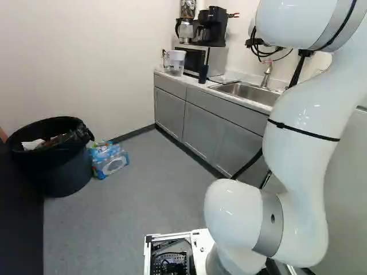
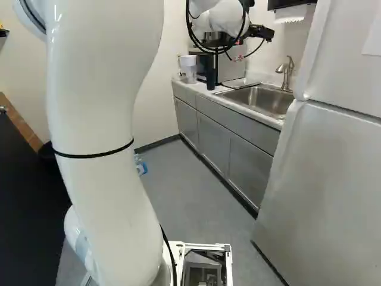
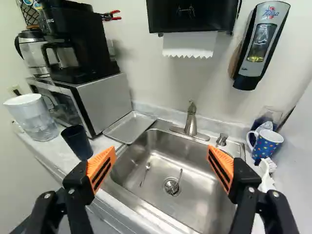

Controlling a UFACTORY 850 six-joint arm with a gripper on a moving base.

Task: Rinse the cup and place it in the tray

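one dark cup (image 3: 77, 142) stands ahead and to one side of the gripper (image 2: 259, 32), which gapes wide, empty.

The sink (image 3: 200, 202) is smooth, shiny metal; the faucet (image 3: 190, 122), brushed metal; the tray (image 3: 129, 127), satin metal. The dark cup (image 3: 78, 144) appears smooth, the mug (image 3: 265, 145) glossy. The pitcher (image 3: 39, 122) is clear plastic; the towel (image 3: 189, 45), matt paper.

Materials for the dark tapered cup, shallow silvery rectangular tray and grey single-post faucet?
Dark tapered cup: probably smooth plastic, from its even, dark wall; coated metal possible.
Shallow silvery tray: likely metal, satin finish, from its soft grey sheen.
Grey faucet: metal-looking, probably brushed, from its muted highlights.
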